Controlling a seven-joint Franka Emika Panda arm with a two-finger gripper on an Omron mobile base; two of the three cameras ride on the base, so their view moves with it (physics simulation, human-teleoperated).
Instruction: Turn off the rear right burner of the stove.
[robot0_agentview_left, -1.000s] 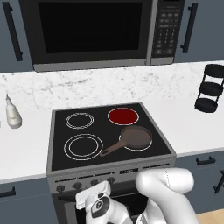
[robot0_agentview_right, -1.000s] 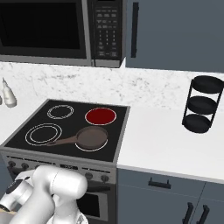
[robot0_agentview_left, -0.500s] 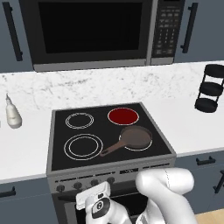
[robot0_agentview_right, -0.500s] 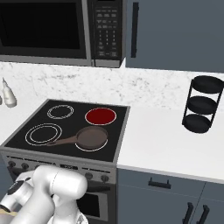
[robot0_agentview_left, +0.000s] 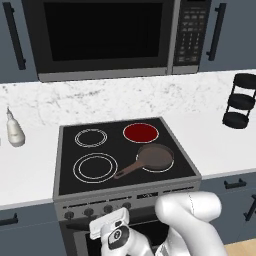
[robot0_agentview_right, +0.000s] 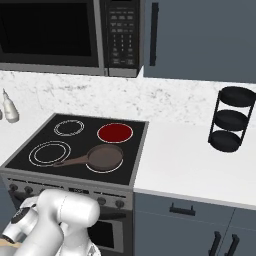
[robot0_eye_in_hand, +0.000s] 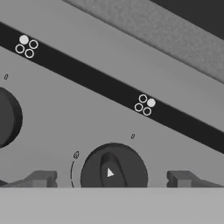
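The gripper (robot0_eye_in_hand: 109, 177) stands spread wide, one fingertip (robot0_eye_in_hand: 41, 178) on either side of a dark knob (robot0_eye_in_hand: 113, 168) on the stove (robot0_agentview_left: 125, 197) front panel, holding nothing; the knob's lower half is cut off. A second knob (robot0_eye_in_hand: 6, 117) is clipped at the hand view's left edge. Well behind, the rear right burner (robot0_agentview_left: 141, 132) glows red beside the brown frying pan (robot0_agentview_left: 154, 157).

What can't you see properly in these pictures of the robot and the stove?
- Hand view: the knob between the fingertips is cut off below; the knob at the left is cut by the edge.
- Left base view: the stove knob markings are too small to read; the arm hides the oven door.
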